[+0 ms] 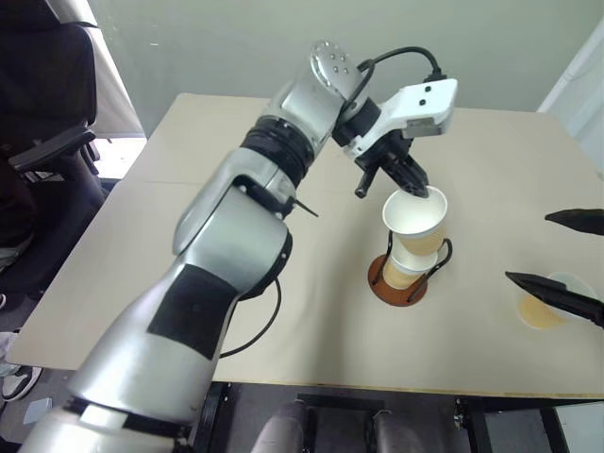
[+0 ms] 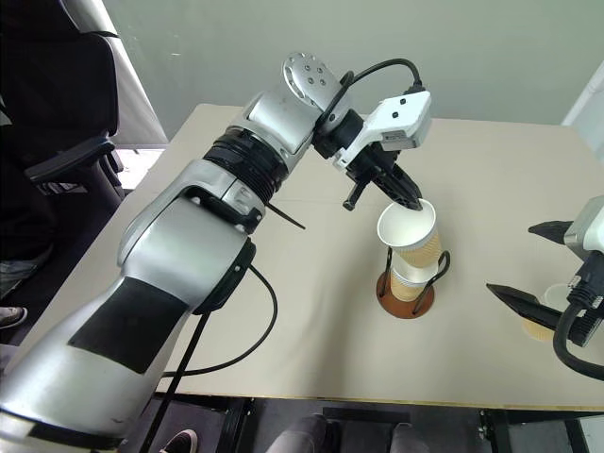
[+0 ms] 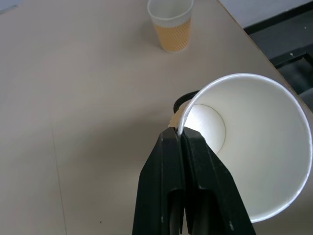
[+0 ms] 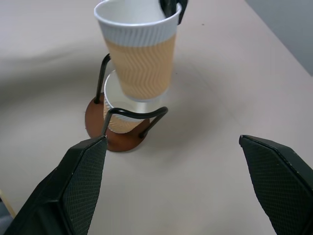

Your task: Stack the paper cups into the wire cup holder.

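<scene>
Three paper cups, each tapered, with a tan-yellow wavy-ribbed sleeve, a white band under a rolled white rim and a smooth white inside. One cup (image 4: pixel 117 110) sits upright in the wire cup holder (image 4: pixel 115 132), a round reddish-brown disc carrying two bent black wire loops that rise on either side of it.

A second cup (image 1: pixel 415 222) hangs tilted just above the first, its narrow bottom dipping between the loops and into the seated cup's mouth. The left gripper (image 1: pixel 408 184) has its two black fingers (image 3: pixel 183 196) pressed together on this cup's rim, one inside the wall and one outside, so the thin paper is pinched between them; the cup's open mouth shows empty.

The third cup (image 2: pixel 540 321) stands on the pale beige tabletop (image 1: pixel 189 236), well apart from the holder. The right gripper (image 2: pixel 543 262) is near it, its flat fingers (image 4: pixel 78 181), faced with fine diamond-patterned pads, spread wide with nothing between them.
</scene>
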Motion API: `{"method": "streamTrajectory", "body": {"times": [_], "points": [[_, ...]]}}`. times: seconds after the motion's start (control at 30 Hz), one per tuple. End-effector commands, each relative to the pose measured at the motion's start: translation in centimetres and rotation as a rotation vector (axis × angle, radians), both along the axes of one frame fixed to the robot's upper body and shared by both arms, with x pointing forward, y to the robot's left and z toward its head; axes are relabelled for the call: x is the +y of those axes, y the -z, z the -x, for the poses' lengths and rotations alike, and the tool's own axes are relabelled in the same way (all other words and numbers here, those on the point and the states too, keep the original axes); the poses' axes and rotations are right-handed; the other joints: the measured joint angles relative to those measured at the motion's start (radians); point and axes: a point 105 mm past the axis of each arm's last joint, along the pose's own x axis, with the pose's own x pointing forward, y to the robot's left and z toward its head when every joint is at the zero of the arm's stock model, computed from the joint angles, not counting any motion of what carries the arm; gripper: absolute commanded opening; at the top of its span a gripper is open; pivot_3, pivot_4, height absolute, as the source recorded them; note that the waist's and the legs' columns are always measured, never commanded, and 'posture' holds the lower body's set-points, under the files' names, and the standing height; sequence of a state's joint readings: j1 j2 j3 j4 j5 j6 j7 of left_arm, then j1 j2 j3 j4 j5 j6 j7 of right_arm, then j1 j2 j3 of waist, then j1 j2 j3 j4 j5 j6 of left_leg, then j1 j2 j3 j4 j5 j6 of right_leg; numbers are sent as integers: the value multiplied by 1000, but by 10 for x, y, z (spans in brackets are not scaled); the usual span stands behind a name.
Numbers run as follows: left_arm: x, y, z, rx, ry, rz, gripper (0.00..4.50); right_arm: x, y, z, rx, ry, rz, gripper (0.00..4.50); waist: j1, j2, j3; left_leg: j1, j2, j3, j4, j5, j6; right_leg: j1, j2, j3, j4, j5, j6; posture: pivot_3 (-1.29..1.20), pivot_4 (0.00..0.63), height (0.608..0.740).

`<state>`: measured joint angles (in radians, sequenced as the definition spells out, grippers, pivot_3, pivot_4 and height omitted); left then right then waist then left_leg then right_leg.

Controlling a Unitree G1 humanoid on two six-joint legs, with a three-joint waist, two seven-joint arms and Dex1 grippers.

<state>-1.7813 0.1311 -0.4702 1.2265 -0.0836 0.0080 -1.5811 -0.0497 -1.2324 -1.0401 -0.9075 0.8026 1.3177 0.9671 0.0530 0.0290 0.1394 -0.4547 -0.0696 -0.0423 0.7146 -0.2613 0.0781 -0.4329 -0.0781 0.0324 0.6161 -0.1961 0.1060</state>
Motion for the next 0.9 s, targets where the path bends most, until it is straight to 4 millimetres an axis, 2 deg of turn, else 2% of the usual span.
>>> {"method": "streamTrajectory", "body": {"times": [0.03,0.83,0.9], "points": [[-2,-6,8,-23,61,-5,40,-2,-8,0,-46,12,1,4438,0,0,0,0,0,0,0,0,0,0,0,0,0,0,0,0,150,740],[-1,18,3,-28,56,-105,40,-5,-8,-2,-44,14,3,4438,0,0,0,0,-1,1,3,0,1,0,-1,1,3,0,1,0,150,740],[-1,19,3,-34,57,-108,432,-5,-8,-2,-45,14,2,4438,0,0,0,0,-1,1,3,0,1,0,-1,1,3,0,1,0,150,740]]}}
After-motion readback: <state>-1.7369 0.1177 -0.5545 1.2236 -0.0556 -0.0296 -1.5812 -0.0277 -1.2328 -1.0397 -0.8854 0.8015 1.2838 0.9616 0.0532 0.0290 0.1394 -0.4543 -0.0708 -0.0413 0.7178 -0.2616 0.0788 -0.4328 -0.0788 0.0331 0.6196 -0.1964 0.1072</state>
